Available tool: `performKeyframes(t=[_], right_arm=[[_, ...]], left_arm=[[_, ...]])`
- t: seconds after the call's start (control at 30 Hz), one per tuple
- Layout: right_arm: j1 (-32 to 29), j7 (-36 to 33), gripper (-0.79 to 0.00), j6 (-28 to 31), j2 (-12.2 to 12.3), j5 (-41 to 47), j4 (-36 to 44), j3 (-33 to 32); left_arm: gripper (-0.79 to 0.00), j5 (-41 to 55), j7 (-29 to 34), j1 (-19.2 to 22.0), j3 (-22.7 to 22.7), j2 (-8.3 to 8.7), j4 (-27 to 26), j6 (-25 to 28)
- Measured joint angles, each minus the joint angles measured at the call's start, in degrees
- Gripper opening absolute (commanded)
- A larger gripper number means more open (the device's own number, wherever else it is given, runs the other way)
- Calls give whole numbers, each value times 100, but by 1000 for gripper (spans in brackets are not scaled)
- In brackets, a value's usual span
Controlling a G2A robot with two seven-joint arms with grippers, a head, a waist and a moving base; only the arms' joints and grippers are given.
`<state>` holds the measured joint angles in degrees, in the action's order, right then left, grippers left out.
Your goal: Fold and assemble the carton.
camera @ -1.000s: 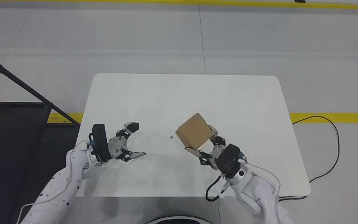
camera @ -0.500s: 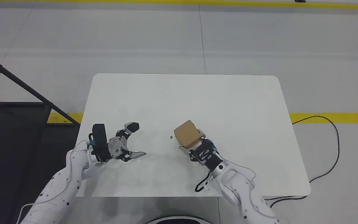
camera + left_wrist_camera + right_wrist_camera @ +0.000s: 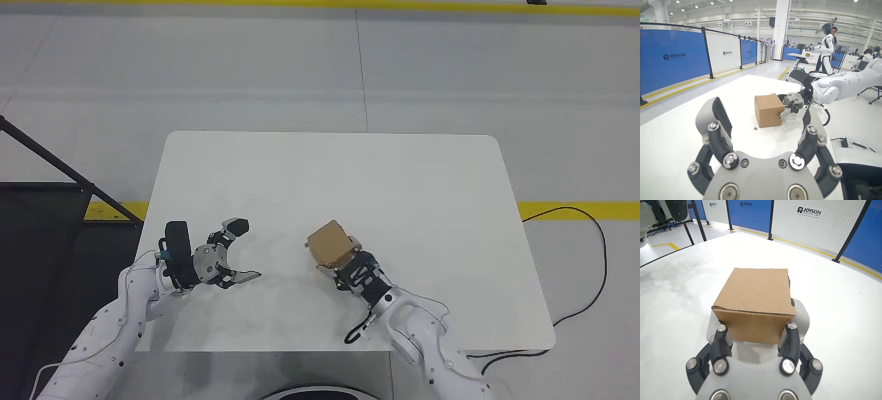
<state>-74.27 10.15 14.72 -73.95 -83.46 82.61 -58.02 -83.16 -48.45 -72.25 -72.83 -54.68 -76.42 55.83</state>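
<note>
A white counter point(image 3: 400, 180) with rounded corners stands on a pale hall floor crossed by yellow lines, with blue and white fence panels point(image 3: 672, 62) behind it. The carton point(image 3: 327, 242) sits near the counter's front edge, about midway between its left and right sides, and its base appears to rest on the surface.

It is close to a cube, so no long axis stands out. Its flat closed top faces up, and it is turned at an angle to the counter's edges. One upper corner point(image 3: 788, 278) looks frayed. Its underside and the faces turned away from the robot are hidden, so I cannot tell whether the bottom is folded shut.

The right end effector point(image 3: 346, 266) comes in low from the robot's side and clasps the carton by its near end, one finger point(image 3: 800, 313) on each side wall. The carton's walls cover the pads themselves.

The left end effector point(image 3: 246, 250) hangs well apart toward the counter's left front, its fingers spread wide with nothing between them.

A small dark speck point(image 3: 755, 129) lies on the counter just beside the carton, too small to identify.
</note>
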Motion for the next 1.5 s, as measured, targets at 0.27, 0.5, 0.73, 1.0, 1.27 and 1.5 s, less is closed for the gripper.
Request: performKeyframes(t=[0.27,0.5,0.73,1.0,1.27,1.5], right_arm=[[-70,154,0,63,3,-33,32,-1],[-308,476,0,226,65,-137,314,-151],[-737,707,0,339,196,-315,976,-591],[-1171,801,0,308,302,-219,1736,-1134],[-1233,793,0,150,329,358,1972,-1601],[-1179,839,0,120,331,680,1898,-1801]], left_arm=[[0,0,0,0,0,0,0,0],[0,0,0,0,0,0,0,0],[0,0,0,0,0,0,0,0],[0,0,0,0,0,0,0,0],[0,0,0,0,0,0,0,0],[0,0,0,0,0,0,0,0]])
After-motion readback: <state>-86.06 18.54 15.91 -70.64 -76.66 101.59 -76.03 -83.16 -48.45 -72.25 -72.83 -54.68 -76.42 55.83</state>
